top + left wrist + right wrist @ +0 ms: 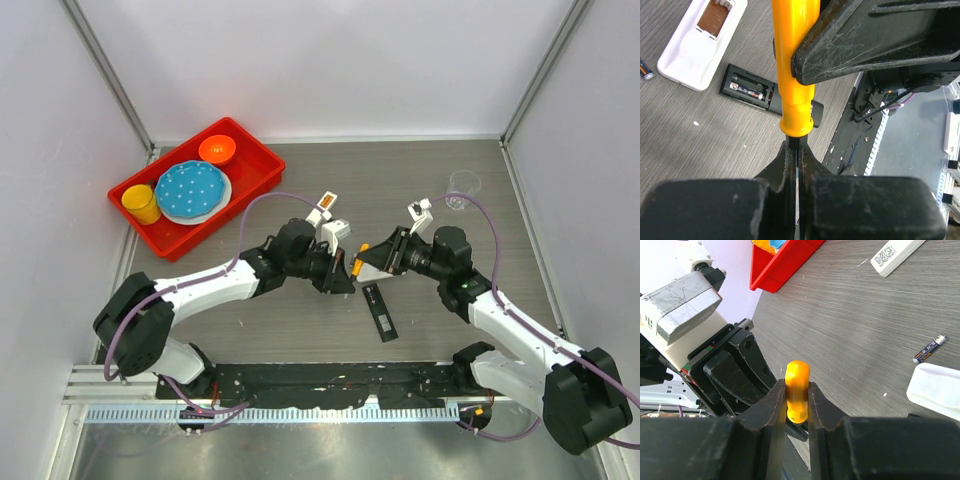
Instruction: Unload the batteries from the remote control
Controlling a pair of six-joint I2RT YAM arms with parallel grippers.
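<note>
Left wrist view: the left gripper is pinched tight on the screwdriver shaft, and its orange handle is clamped by the right gripper. One battery is sat in the open black remote; a loose battery is lying near the white remote.

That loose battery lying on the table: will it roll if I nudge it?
Probably. The battery is a thin, smooth cylinder lying on its side on the table, so a sideways nudge likely rolls it. It looks small and rigid, so probably light and easily flicked.
</note>
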